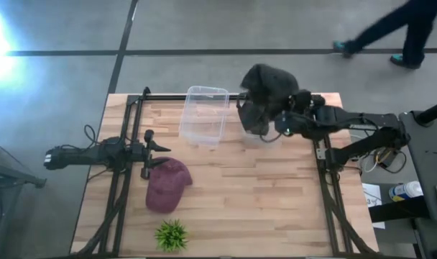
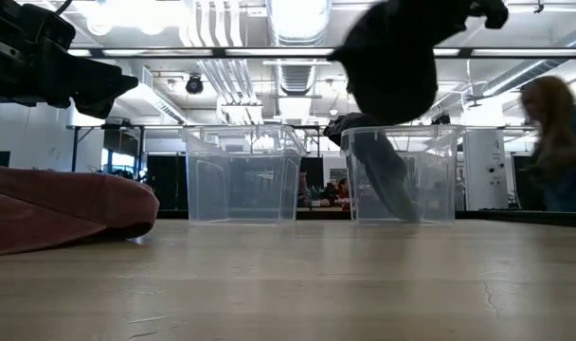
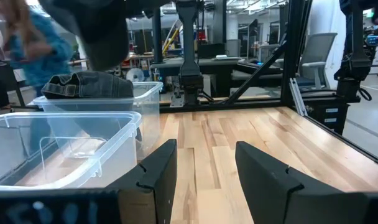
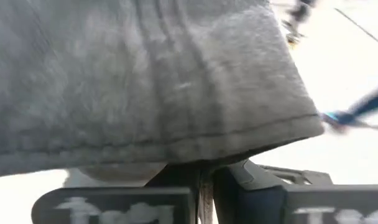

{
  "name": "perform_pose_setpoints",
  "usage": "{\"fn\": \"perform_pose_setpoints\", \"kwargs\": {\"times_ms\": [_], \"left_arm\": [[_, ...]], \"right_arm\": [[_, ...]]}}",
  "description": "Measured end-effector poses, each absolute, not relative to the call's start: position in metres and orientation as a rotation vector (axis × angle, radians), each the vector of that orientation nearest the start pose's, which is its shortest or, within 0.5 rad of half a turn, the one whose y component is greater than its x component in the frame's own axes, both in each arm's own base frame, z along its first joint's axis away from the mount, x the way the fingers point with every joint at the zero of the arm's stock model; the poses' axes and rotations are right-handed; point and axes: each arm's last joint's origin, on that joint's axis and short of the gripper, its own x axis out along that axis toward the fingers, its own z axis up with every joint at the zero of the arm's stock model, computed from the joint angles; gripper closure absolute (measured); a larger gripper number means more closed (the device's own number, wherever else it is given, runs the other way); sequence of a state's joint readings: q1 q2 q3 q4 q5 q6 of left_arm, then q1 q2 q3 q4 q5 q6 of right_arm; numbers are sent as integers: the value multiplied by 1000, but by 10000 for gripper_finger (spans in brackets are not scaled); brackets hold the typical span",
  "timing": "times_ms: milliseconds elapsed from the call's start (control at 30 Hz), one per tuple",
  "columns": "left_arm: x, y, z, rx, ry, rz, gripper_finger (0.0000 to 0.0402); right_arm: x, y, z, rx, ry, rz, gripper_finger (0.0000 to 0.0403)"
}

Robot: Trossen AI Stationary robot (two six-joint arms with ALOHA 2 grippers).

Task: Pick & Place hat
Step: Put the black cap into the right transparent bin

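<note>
A dark grey hat (image 1: 265,93) hangs from my right gripper (image 1: 287,121), which is shut on it, above the right-hand clear bin (image 2: 430,175) at the table's far side. It also shows in the low view (image 2: 397,57) and the left wrist view (image 3: 96,31). Another dark cloth item (image 3: 86,84) lies in that bin and sticks up over its rim. A maroon hat (image 1: 168,185) lies on the table at the near left. My left gripper (image 1: 157,147) is open and empty just beyond the maroon hat; its fingers also show in its wrist view (image 3: 204,177). My right gripper pinches the dark grey hat's cloth near a stitched edge (image 4: 239,140) between its two shut fingers (image 4: 239,180). It reaches in level from the table's right side. The hat hangs slack, lifted clear above the right bin; the gripper hides the exact place of contact.
A second clear bin (image 1: 204,115), empty, stands left of the first. A small green plant (image 1: 172,234) stands at the near left edge. A person (image 1: 391,32) walks past beyond the table's far edge; people also show in the low view (image 2: 553,142).
</note>
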State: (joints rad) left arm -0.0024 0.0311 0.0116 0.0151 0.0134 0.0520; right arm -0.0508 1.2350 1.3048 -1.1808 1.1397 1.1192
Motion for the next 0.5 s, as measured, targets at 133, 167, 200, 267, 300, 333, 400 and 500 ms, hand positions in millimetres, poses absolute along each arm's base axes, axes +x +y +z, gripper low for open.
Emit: {"fn": "perform_pose_setpoints", "kwargs": {"times_ms": [133, 167, 200, 267, 300, 333, 400, 500], "left_arm": [[99, 0, 167, 52, 2, -10, 243], [99, 0, 167, 52, -1, -9, 243], [99, 0, 167, 52, -6, -9, 243], [99, 0, 168, 52, -11, -9, 243], [99, 0, 168, 50, -12, -8, 243], [99, 0, 168, 50, -13, -8, 243], [99, 0, 168, 50, -14, -8, 243], [99, 0, 170, 21, -30, -9, 243]], "right_arm": [[189, -58, 354, 364, 288, -1582, 390], [185, -62, 353, 377, 295, -1613, 390], [184, -66, 353, 392, 307, -1629, 390], [185, -74, 351, 423, 355, -1632, 390], [187, -77, 349, 438, 378, -1625, 390], [190, -81, 347, 450, 398, -1622, 390], [198, -89, 342, 471, 401, -1630, 390], [210, -98, 331, 495, 450, -1639, 390]]}}
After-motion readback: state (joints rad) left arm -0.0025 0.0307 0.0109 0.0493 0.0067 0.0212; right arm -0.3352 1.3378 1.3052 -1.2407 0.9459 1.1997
